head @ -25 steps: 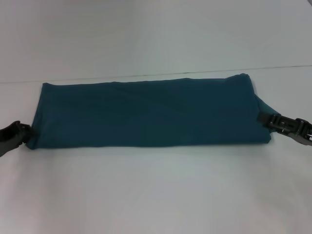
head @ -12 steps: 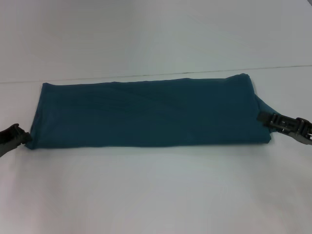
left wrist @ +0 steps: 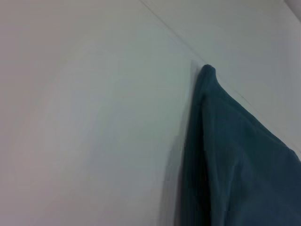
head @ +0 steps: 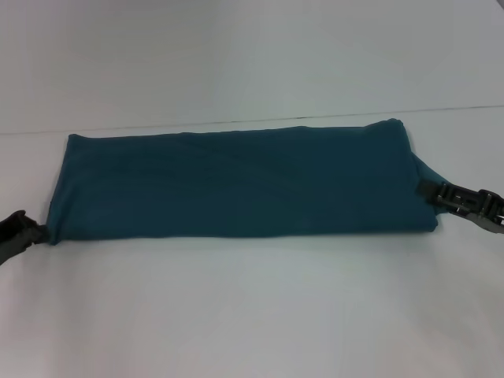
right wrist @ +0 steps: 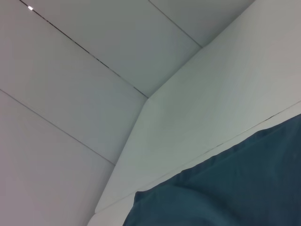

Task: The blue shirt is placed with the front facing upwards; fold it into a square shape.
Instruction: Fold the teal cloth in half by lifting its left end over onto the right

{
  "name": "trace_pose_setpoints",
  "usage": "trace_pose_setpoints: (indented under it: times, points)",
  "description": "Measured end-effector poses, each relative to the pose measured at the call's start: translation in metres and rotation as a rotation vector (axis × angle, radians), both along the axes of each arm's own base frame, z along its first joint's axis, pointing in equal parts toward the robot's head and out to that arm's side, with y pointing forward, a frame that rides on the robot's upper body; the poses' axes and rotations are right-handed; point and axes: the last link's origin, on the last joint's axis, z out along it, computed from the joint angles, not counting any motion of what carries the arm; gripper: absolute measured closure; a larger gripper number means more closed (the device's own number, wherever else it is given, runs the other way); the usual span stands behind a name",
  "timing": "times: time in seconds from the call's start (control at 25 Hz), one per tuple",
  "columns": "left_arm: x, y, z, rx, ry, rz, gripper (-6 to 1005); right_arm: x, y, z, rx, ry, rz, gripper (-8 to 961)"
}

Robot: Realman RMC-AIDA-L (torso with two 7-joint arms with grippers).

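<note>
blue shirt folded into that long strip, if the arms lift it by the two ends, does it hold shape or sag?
Likely sags: the blue shirt is soft cloth, creased and limp on the table. Layers may slide apart, since the fold edges look loose. The left gripper and right gripper sit only at its ends, leaving the middle unsupported.

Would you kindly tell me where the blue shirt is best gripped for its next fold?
Probably at its short ends: the blue shirt lies as a long flat band across the table. The left pincer and right pincer already sit there, approaching low from the sides.
</note>
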Motion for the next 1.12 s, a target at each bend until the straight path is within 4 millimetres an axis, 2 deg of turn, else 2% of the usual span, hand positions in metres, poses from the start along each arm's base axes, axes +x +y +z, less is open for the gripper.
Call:
trace_pose_setpoints:
  times: [0.28,0.44,0.64,0.88,1.04,1.12]
  points:
    - [-0.008,-0.008,0.005,0.013,0.002,0.01,971,0.0,-0.001,0.0,-0.002,0.002,0.0,361]
    - [-0.003,-0.008,0.011,0.015,0.035,-0.069,965,0.001,-0.001,0.0,-0.004,-0.004,-0.003,361]
    - [0.003,-0.001,0.014,0.02,0.087,-0.149,875,0.003,-0.003,0.001,-0.003,-0.006,-0.008,361]
    - [0.003,0.005,0.007,0.005,0.148,-0.164,767,0.004,-0.002,0.001,-0.002,-0.007,-0.01,362]
    - [0.004,0.009,-0.003,-0.008,0.164,-0.156,529,0.004,-0.003,0.001,-0.002,-0.006,-0.011,362]
    - [0.005,0.01,-0.004,-0.008,0.164,-0.158,462,0.004,-0.003,0.0,-0.003,-0.005,-0.011,362]
